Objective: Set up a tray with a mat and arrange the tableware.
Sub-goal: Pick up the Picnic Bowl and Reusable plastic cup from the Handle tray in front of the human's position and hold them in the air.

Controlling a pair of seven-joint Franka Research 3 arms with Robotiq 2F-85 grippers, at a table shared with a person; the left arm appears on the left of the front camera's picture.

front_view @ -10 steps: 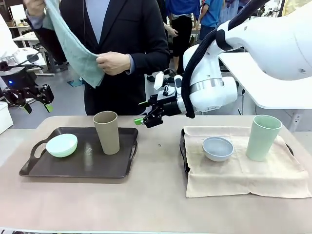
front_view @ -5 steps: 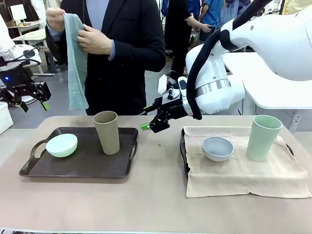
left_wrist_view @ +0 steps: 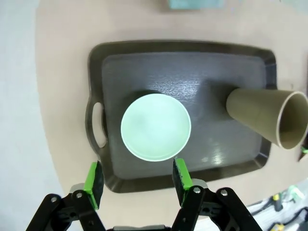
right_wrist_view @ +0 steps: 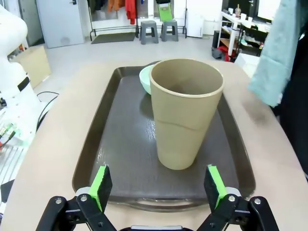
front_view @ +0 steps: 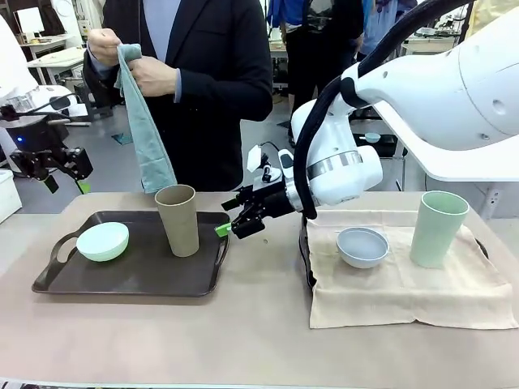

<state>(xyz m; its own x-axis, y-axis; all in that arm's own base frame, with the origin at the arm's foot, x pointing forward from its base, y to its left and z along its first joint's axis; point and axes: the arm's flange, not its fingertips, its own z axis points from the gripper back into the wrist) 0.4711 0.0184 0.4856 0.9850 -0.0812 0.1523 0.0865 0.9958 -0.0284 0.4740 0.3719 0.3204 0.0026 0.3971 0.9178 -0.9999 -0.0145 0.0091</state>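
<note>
my right gripper [front_view: 231, 227] is wide open just right of the tan cup [front_view: 178, 219], which stands upright on the dark tray [front_view: 122, 279] at the left. i'd slide in level, centre the cup between the pads [right_wrist_view: 101, 185], and close gently mid-wall so it doesn't tip.

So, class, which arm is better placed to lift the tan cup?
Likely right. The right gripper, open, is level with the cup, jaws facing it; the left gripper hangs high, aimed at the bowl.
</note>
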